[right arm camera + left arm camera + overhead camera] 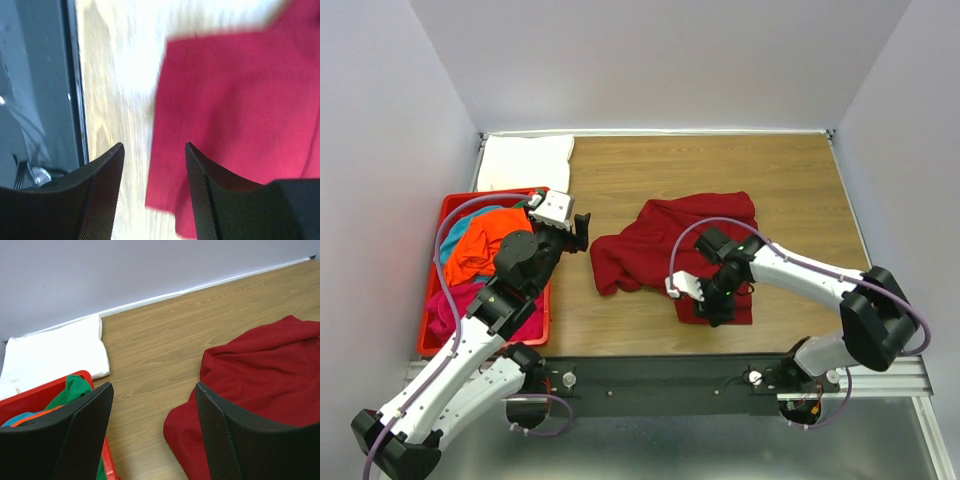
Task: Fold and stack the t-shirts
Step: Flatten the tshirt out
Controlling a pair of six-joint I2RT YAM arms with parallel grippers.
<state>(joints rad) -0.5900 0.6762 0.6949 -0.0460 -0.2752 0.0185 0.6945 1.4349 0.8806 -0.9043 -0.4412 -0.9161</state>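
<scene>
The left fingers (85, 430) stand wide apart with nothing between them, held above the bare table (165, 340) in the gap between the red bin (45, 392) and the dark red t-shirt (265, 375). They touch neither. The right fingers (100, 190) are also spread and hold nothing. They hang over the near edge of the same dark red t-shirt (235, 100), one finger over wood and the other over cloth. That view is blurred, so whether they touch the fabric cannot be told. From above, the right fingers (713, 312) sit at the shirt's near right corner, close to the black rail (660, 375), and the left fingers (580, 230) point at the shirt's left side. The dark red t-shirt (650, 250) lies crumpled and unfolded in the middle of the table (720, 170). A white t-shirt (525, 160) lies flat and folded in the far left corner, just beyond the red bin (427, 320). In the bin are an orange t-shirt (480, 245), a teal one (448, 248) beside it, a magenta pink one (450, 300) toward the near end, and a green one (75, 390) at the far rim.
</scene>
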